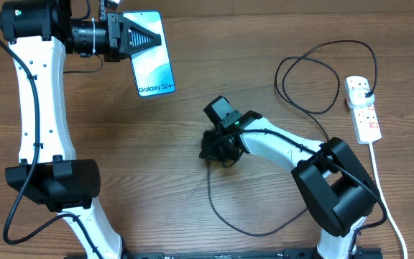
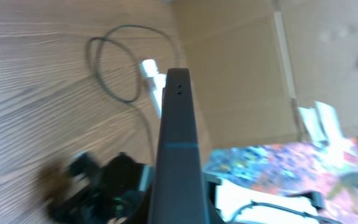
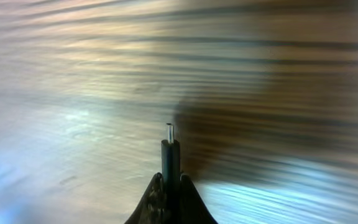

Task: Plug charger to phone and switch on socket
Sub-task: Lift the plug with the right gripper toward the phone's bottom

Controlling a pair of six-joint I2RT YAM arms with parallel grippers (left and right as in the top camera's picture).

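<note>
Your right fingers (image 3: 153, 200) clamp the charger (image 3: 171, 155) tip; the phone (image 1: 152, 61), pinched in the left fingers (image 1: 139, 40), lies toward the counter's (image 1: 192, 216) far-left corner.

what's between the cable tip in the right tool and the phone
nothing visible: only bare wooden table lies between the right tool, shut on the thin black charger cable's connector tip, and the slim teal-screened phone gripped in the left tool
</note>
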